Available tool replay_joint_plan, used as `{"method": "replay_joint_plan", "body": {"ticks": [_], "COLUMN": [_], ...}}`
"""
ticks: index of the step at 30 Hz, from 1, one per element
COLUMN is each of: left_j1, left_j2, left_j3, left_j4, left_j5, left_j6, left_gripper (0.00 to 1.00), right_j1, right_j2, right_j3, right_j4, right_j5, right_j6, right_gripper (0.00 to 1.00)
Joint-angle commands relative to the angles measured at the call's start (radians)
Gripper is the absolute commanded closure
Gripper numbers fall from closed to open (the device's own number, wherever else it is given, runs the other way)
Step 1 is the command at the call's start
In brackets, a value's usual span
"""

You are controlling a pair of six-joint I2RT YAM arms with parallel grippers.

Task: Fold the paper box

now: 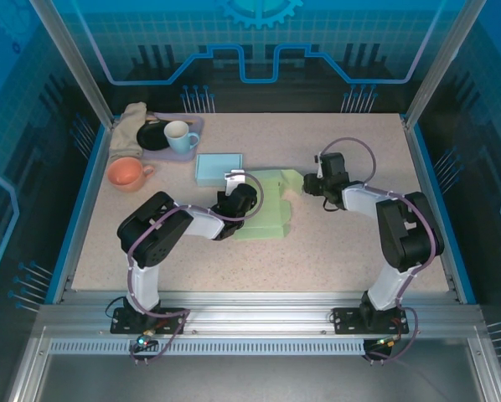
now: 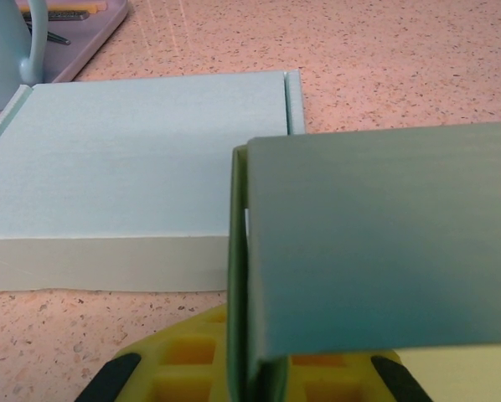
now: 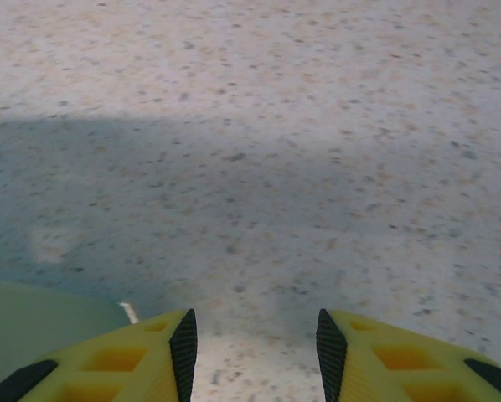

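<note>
Closest, the left gripper [image 2: 255, 377] is pinched shut on an upright green panel of the box [image 2: 376, 243]. From above, the box lies at frame centre, between both grippers — its loose flap sticking out to the upper right. The right gripper [image 1: 307, 186] hangs just right of that flap, jaws apart with bare table [image 3: 259, 167] between them, so it is the nearer arm for it. Beyond, upper left: blue box [image 1: 219, 167], tray [image 1: 196, 126].

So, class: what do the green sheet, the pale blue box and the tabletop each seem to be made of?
Green sheet: probably thin card, matte, bent at a sharp crease.
Pale blue box: likely card too, matte, with crisp folded edges.
Tabletop: speckled pinkish, stone-look, perhaps laminate.
</note>
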Motion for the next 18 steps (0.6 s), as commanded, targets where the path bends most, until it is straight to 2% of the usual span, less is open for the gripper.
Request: {"method": "replay_joint_plan", "body": {"ticks": [1,12,18], "left_j1": [-0.004,-0.004,-0.003], "left_j2": [0.026,0.028,0.028], "left_j3": [0.010,0.016,0.016], "left_j4": [-0.055,-0.063,-0.064], "left_j5": [0.020,0.019,0.019], "left_j6": [0.033,0.033,0.032], "left_gripper": [0.92,0.92,0.92], "right_j1": [0.029,0.082,0.110], "right_j2": [-0.013,-0.009,-0.062], "right_j3": [-0.001,-0.020,-0.117], "right_j4": [0.034,0.034,0.051], "right_j5": [-0.095,-0.163,-0.104], "right_j6": [-0.042,-0.013,0.039], "right_gripper": [0.56,0.56,0.56]}}
